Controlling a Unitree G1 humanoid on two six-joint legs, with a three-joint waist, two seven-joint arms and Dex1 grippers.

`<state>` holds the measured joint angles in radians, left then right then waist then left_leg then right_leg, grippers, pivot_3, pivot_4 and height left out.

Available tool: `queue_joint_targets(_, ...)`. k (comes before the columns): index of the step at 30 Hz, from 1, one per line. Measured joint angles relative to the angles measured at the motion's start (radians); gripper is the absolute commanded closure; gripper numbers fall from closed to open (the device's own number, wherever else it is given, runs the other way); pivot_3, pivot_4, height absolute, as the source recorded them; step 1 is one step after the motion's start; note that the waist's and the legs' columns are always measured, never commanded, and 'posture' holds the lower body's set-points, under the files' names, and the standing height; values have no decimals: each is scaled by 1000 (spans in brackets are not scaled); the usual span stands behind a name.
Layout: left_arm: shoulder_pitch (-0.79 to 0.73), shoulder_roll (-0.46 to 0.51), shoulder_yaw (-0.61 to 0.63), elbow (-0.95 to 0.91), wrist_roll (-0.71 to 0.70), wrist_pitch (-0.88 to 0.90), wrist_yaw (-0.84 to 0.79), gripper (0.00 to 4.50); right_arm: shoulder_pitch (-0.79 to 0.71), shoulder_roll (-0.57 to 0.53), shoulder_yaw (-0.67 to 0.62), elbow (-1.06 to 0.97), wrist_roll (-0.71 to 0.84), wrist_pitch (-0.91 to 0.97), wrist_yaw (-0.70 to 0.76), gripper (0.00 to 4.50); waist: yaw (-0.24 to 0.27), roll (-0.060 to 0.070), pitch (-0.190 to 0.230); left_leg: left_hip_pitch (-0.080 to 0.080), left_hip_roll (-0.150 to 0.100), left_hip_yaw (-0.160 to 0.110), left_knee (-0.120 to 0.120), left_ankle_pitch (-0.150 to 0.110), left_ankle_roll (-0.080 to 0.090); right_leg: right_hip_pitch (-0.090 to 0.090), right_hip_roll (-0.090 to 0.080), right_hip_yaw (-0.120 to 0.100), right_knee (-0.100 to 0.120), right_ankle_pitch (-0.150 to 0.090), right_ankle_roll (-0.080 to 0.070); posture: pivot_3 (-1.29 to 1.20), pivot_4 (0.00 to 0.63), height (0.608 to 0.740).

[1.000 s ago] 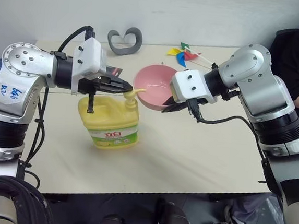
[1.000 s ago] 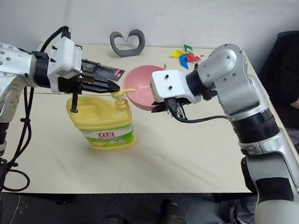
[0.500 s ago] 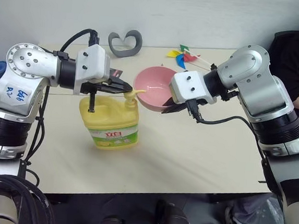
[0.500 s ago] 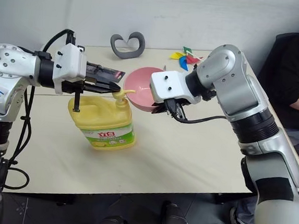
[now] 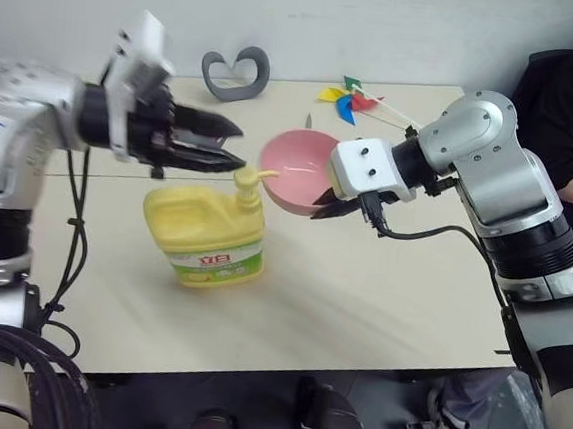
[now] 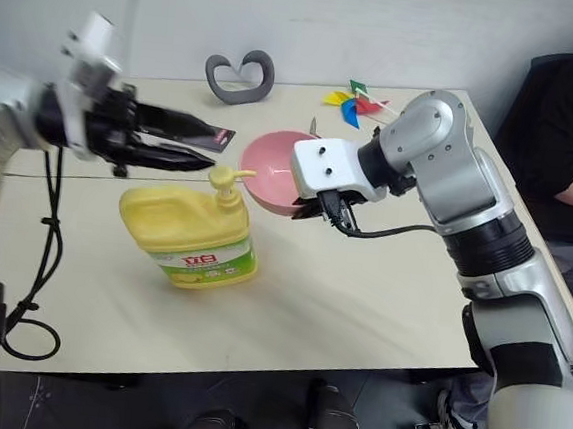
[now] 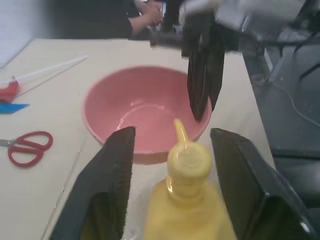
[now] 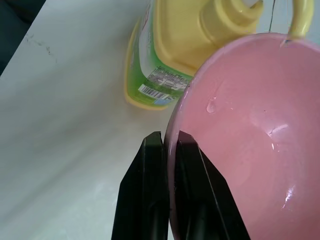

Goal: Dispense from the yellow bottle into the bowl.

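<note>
The yellow bottle (image 5: 208, 230) stands upright on the table (image 5: 360, 291), nearest the table's front edge, its label facing forward. Its pump top (image 7: 186, 160) has the spout pointing over the rim of the bowl (image 5: 298, 168), which sits just behind and to the right of the bottle, touching or nearly touching the spout tip (too close to tell which).

The right gripper (image 8: 167, 150) is clamped on the bowl's near rim, one finger inside and one outside, holding the bowl tipped a little toward the bottle. Small clear droplets show on the bowl's inner wall.

The left gripper (image 5: 212, 143) is rising just above and to the left of the pump top, fingers spread apart with nothing between them; in its wrist view the two fingers stand on either side of the pump head without touching it.

Judging by this, the step in hand is drawing the left gripper back from the pump. To do it well, the gripper should keep its open fingers clear of the pump head and the spout as it moves away, so the bottle does not tip or slide. The right gripper ought to move the bowl away from the spout and set it down on the table.

Beyond the bowl, toward the wall, lie a pinwheel (image 5: 352, 100) and a grey heart-shaped object (image 5: 235, 72).
</note>
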<state>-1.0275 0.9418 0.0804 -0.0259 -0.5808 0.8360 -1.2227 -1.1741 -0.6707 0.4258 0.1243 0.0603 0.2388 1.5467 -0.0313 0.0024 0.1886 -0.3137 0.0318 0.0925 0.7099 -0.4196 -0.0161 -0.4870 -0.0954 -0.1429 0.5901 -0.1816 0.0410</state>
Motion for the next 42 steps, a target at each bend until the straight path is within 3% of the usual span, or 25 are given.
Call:
queue_joint_targets(1,-13,28,29,3,-27,29,-4,798,13,-9,-3,-8,2,1,-1,4500,0,0,0,-1,0,0,0,0,0,0,0,0,0,0,0,0,150,740)
queue_joint_targets(6,9,227,166,42,-116,149,-55,798,110,-59,-24,-41,-2,-9,-21,4500,1,0,0,-1,0,-2,2,0,0,0,0,-1,1,0,0,0,150,740)
queue_joint_targets(10,201,363,285,-8,-162,206,-134,798,211,-86,-35,-42,-39,-56,-68,4500,1,-1,1,-2,0,-2,3,-1,-1,0,0,0,1,0,0,0,150,740)
queue_joint_targets(12,376,414,385,-84,-168,236,-200,798,259,-91,-38,-45,-59,-78,-100,4500,2,-1,1,-2,0,-2,4,-1,-1,0,0,-1,1,0,0,0,150,740)
queue_joint_targets(14,583,430,533,-187,-148,275,-275,798,321,-92,-45,-58,-71,-86,-141,4500,1,-1,1,-2,1,-2,4,-1,-1,0,0,-1,0,-1,0,0,150,740)
queue_joint_targets(17,760,426,708,-295,-123,332,-278,798,409,-86,-46,-53,-87,-88,-194,4500,3,-2,3,-4,1,-3,5,-1,-1,0,1,-1,0,-1,-1,0,150,740)
queue_joint_targets(21,811,426,854,-362,-156,396,-278,798,464,-75,-47,-42,-101,-102,-253,4500,2,-2,3,-4,1,-2,4,-1,-2,2,1,1,1,-1,-1,0,150,740)
queue_joint_targets(25,846,426,888,-392,-186,409,-277,798,480,-66,-45,-28,-121,-128,-284,4500,1,-2,3,-3,1,-2,4,-2,-2,2,1,1,1,-1,-1,0,150,740)
queue_joint_targets(28,853,426,893,-395,-206,408,-276,775,488,-54,-40,3,-141,-154,-308,3730,1,-2,3,-3,1,-2,4,-2,-2,2,1,1,1,-1,-1,0,150,740)
queue_joint_targets(39,881,426,891,-392,-235,362,-247,775,527,-46,-65,38,-130,-143,-305,49,1,-2,3,-3,1,-1,4,-2,-2,2,1,2,1,-1,-1,0,150,740)
queue_joint_targets(42,911,426,893,-387,-230,340,-251,775,481,-98,-139,35,-39,-38,-239,15,1,0,5,-3,1,-1,5,-2,-2,2,1,2,1,-1,-1,0,150,740)
